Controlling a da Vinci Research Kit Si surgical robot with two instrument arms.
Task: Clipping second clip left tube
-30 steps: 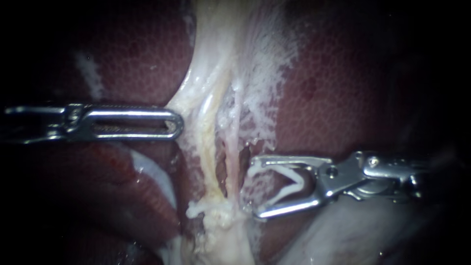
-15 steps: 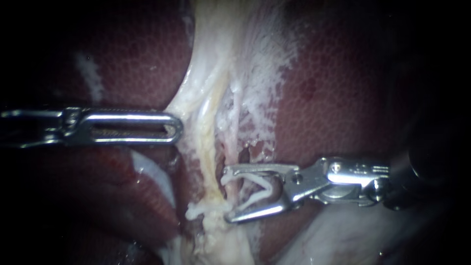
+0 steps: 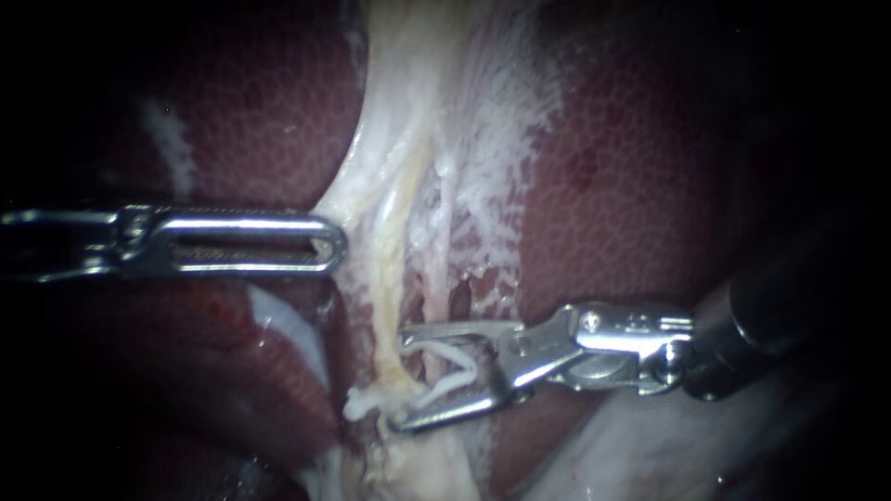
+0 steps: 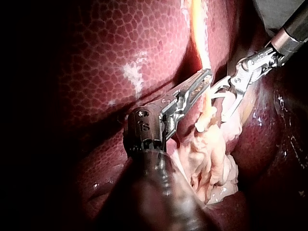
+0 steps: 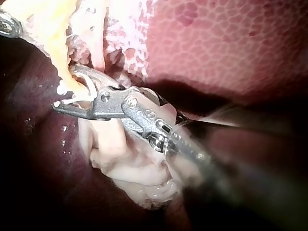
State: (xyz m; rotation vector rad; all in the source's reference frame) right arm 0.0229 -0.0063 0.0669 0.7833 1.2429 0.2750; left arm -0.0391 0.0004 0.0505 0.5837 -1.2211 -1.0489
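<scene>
The left tube (image 3: 397, 278), pale and yellowish, runs down the middle of the endoscope view over the dark red liver (image 3: 631, 186). The thinner right tube (image 3: 444, 278) lies just beside it. Low on the left tube your right instrument (image 3: 399, 378) presents the white clip (image 3: 464, 376). Its jaws stand wide apart with the clip seated between them, one leg against each jaw, and the clip is not yet closed. The jaw tips reach the left tube, one above and one below a white lump (image 3: 367, 401). I cannot tell if this lump is a clip.

Your left instrument (image 3: 329, 243) has its jaws closed on the pale tissue (image 3: 348, 209) at the tube's edge, and it seems to pull this sideways.

I judge you are at the placing step. The right tube passes behind the upper jaw, so first confirm that only the left tube sits between the legs, then squeeze.
</scene>
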